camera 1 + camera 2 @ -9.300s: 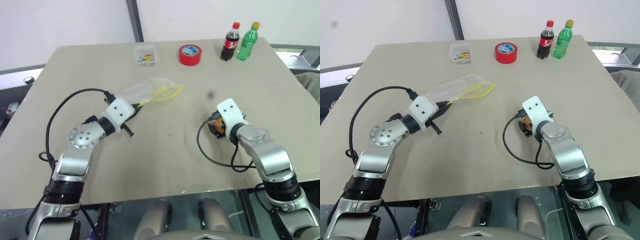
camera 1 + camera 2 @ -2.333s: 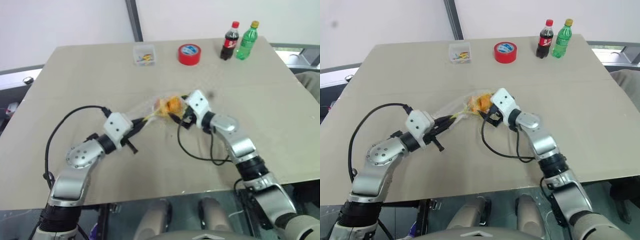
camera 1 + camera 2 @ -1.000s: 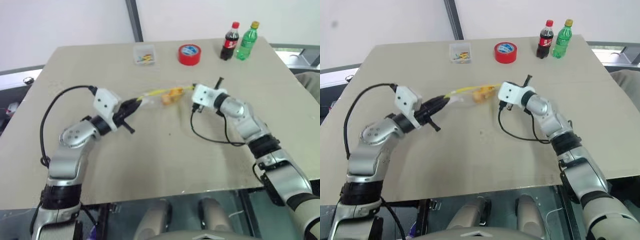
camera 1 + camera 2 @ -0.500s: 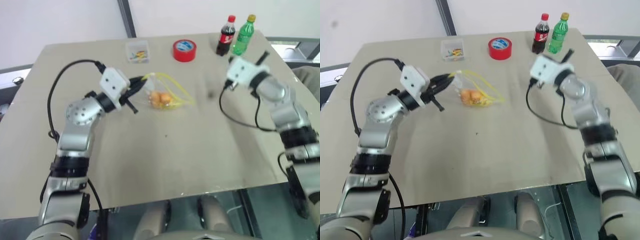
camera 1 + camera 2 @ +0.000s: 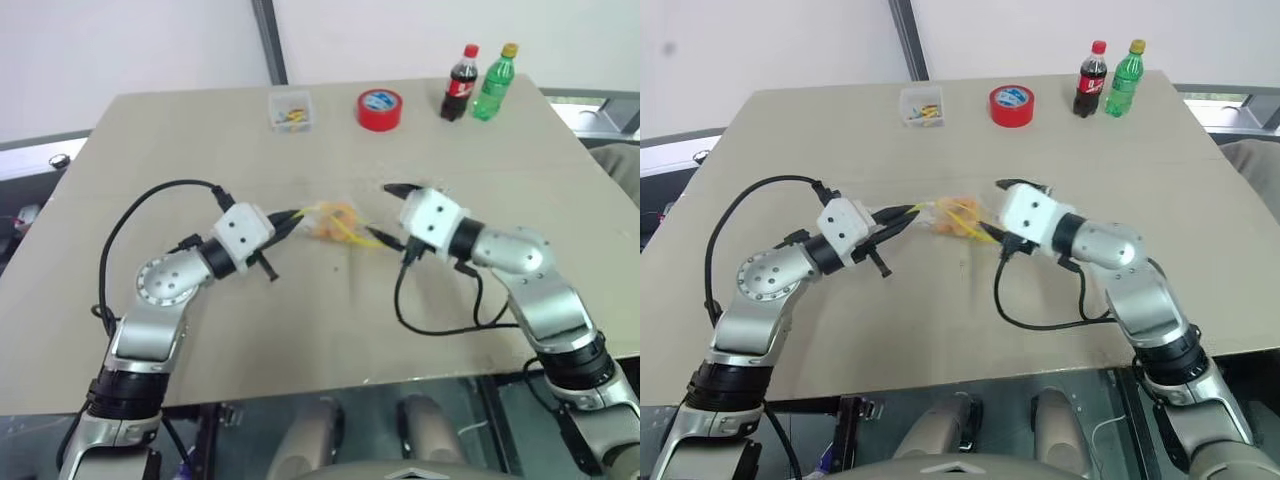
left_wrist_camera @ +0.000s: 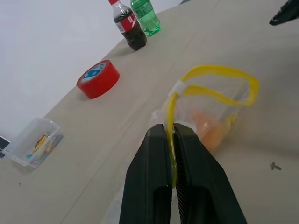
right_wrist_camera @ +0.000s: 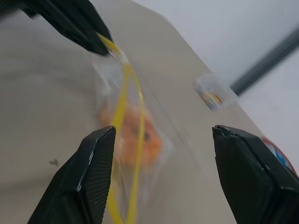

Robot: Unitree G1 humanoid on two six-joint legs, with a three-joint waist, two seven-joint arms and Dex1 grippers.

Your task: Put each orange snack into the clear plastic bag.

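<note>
left gripper (image 6: 170, 140) clenched on the bag (image 6: 212, 114) holding the snacks (image 6: 209, 129), right gripper (image 7: 163, 177) released beside it

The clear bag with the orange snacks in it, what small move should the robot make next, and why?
Probably bring the open right gripper onto the yellow zipper strip to press the mouth shut. The orange snacks already sit inside the clear plastic bag, the left gripper is shut on the strip at one end, and the mouth gapes in a loop.
</note>
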